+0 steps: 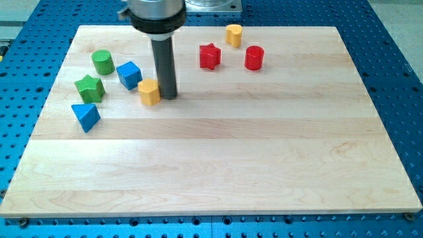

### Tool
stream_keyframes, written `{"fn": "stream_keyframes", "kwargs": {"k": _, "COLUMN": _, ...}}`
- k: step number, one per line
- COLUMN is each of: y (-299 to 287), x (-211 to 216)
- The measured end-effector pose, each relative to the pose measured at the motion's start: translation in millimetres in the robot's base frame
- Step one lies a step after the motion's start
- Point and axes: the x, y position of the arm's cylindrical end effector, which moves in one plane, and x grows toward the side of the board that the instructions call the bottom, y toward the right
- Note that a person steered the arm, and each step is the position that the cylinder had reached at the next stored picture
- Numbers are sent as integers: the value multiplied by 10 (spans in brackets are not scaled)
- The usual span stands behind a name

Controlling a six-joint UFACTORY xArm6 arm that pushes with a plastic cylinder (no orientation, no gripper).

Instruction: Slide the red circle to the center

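The red circle stands near the view's top, right of centre. A red star is just left of it and a yellow block sits above between them. My tip rests on the board left of centre, touching or almost touching the right side of a second yellow block. The tip is well to the left of and below the red circle.
A blue cube, a green cylinder, a green star and a blue triangle cluster at the view's left. The wooden board lies on a blue perforated table.
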Motion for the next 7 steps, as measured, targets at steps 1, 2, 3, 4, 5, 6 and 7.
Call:
{"fn": "stream_keyframes", "kwargs": {"k": 1, "y": -59, "x": 30}}
{"fn": "stream_keyframes", "kwargs": {"k": 2, "y": 749, "x": 3}}
{"fn": "stream_keyframes", "kwargs": {"k": 3, "y": 1830, "x": -62}}
{"fn": "stream_keyframes", "kwargs": {"k": 4, "y": 3095, "x": -669}}
{"fn": "stream_keyframes", "kwargs": {"k": 5, "y": 3003, "x": -1307}}
{"fn": "stream_keyframes", "kwargs": {"k": 6, "y": 2144, "x": -1297}}
{"fn": "stream_keyframes", "kwargs": {"k": 7, "y": 1687, "x": -577}}
